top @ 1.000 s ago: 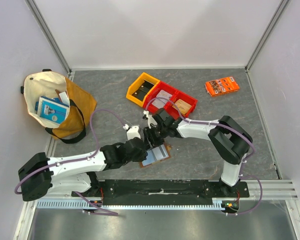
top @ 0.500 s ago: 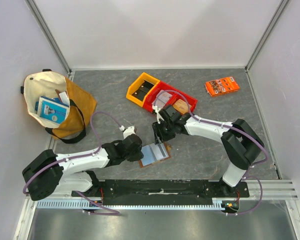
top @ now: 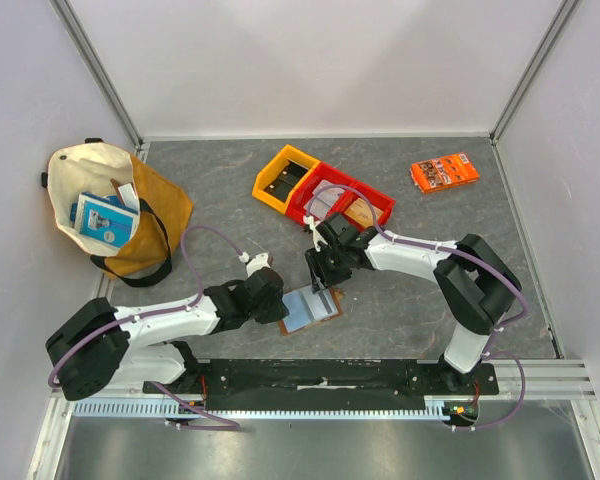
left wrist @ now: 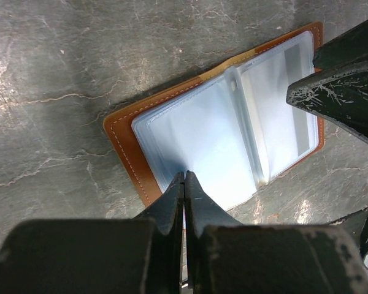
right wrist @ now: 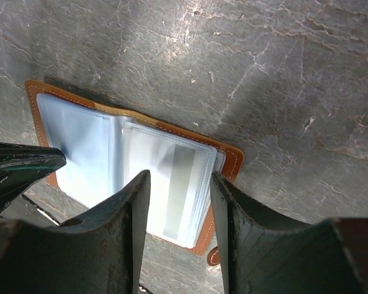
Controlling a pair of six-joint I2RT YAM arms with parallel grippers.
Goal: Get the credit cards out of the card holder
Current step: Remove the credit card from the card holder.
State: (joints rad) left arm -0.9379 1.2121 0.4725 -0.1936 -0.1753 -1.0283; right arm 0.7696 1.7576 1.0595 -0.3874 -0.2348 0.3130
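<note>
Card holder [top: 310,308]: lies open, pale sleeves up, on the grey table [top: 230,190] near its front edge. Its long axis runs left-right, right end tipped slightly away.
Left gripper [top: 278,308]: arm stretched low, jaws closed together, tips at the left page's edge.
Right gripper [top: 325,275]: arm elbowed, pointing down, jaws half apart astride the right page, clasping nothing visible.

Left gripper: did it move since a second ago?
Yes. The left gripper shifted only slightly, staying at the card holder's left edge.
</note>
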